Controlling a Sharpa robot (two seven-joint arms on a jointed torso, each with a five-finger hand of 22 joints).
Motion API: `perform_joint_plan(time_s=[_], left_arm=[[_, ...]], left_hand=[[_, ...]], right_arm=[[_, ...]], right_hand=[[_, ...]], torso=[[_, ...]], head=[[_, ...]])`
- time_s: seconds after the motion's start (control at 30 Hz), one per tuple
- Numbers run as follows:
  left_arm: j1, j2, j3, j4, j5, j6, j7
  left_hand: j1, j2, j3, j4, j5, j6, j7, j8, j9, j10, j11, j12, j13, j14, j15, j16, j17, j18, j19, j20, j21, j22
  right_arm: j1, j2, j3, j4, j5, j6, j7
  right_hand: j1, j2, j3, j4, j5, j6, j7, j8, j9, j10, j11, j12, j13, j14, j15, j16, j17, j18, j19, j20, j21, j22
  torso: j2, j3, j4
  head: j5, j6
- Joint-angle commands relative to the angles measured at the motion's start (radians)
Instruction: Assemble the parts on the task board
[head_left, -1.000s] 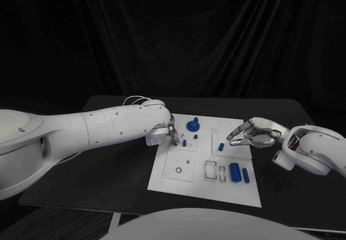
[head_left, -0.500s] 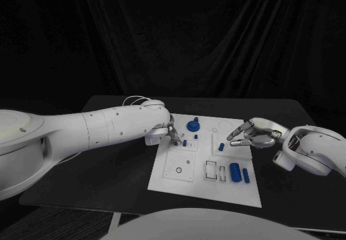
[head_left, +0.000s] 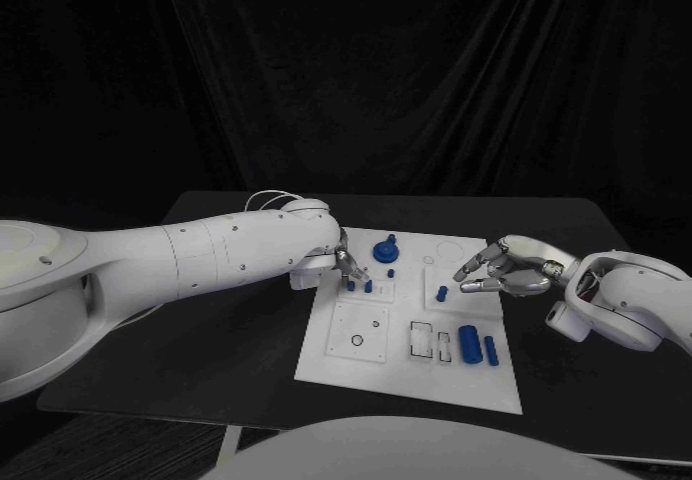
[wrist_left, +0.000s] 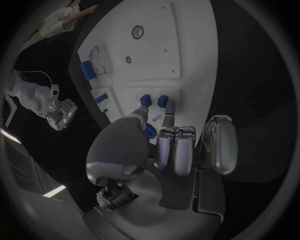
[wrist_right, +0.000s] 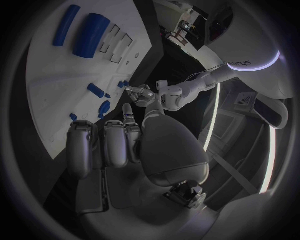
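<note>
Left fingers moved slightly: left robot hand (head_left: 343, 263) fingertips at peg (head_left: 353, 285), grip unclear; right robot hand (head_left: 508, 267) empty, fingers apart.

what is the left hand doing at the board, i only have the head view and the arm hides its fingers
observer: left wrist view shows the left hand pointing a thin fingertip at one of two small blue pegs standing on the white task board
operator: touching it
observer: can't tell, the tip ends right beside it
operator: right hand holding anything
observer: no, right wrist view shows the right hand empty, clear of the board
</note>
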Motion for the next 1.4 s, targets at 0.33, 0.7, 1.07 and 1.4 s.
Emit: perform_joint_plan(time_s=[0.33,0.7,1.07,1.4], left_arm=[[-0.011,-0.034,-0.005,0.026,-0.007,-0.039,-0.024],[0.002,-0.101,-0.004,0.11,-0.007,-0.152,0.021],[0.066,-0.187,-0.004,0.203,0.016,-0.28,0.145],[0.082,-0.219,-0.005,0.217,0.097,-0.328,0.252]], left_hand=[[-0.008,0.008,-0.006,0.014,-0.003,-0.024,0.009,-0.016,-0.023,0.103,0.006,0.004,0.263,0.108,0.007,0.003,0.263,0.017,0.043,0.009,-0.01,0.182],[-0.015,0.013,-0.022,0.038,-0.002,-0.013,0.006,-0.005,-0.02,0.103,0.003,0.004,0.263,0.108,0.005,0.003,0.263,0.017,0.045,0.008,-0.009,0.183],[-0.013,0.042,-0.04,0.041,0.106,-0.002,-0.001,0.017,-0.014,0.103,-0.001,0.004,0.263,0.108,0.002,0.003,0.263,0.012,0.053,0.005,0.02,0.195],[-0.015,0.054,-0.08,0.042,0.182,0.001,-0.002,0.031,-0.012,0.103,-0.001,0.004,0.263,0.108,0.002,0.003,0.263,0.012,0.052,0.005,0.02,0.199]], right_arm=[[-0.003,-0.002,0.0,-0.002,0.001,0.008,-0.01],[-0.003,-0.007,0.0,0.0,0.001,-0.007,-0.001],[-0.003,-0.016,0.001,0.008,0.001,-0.037,0.025],[-0.003,-0.02,0.001,0.009,0.001,-0.037,0.027]], right_hand=[[0.028,0.028,0.0,-0.005,-0.002,0.0,0.004,-0.003,-0.002,0.042,-0.005,-0.005,-0.176,0.045,-0.007,-0.003,-0.001,0.014,0.051,0.008,-0.005,0.223],[0.028,0.028,0.0,-0.005,-0.002,0.0,0.004,-0.003,-0.002,0.042,-0.005,-0.005,-0.176,0.045,-0.007,-0.003,-0.001,0.014,0.051,0.008,-0.005,0.223],[0.027,0.028,-0.001,-0.004,-0.002,0.001,0.004,-0.003,-0.002,0.042,-0.004,-0.004,-0.176,0.045,-0.007,-0.003,-0.001,0.014,0.052,0.008,-0.004,0.224],[0.026,0.028,-0.002,-0.004,-0.003,0.001,0.004,-0.003,-0.002,0.043,-0.004,-0.003,-0.174,0.046,-0.007,-0.003,0.0,0.014,0.052,0.008,-0.003,0.224]], torso=[[0.0,-0.0001,-0.0003],[0.0,-0.0005,0.0001],[0.0,-0.0001,-0.0005],[0.0,0.0001,-0.0015]], head=[[0.001,0.0],[-0.001,0.0],[0.004,0.0],[0.007,0.0]])
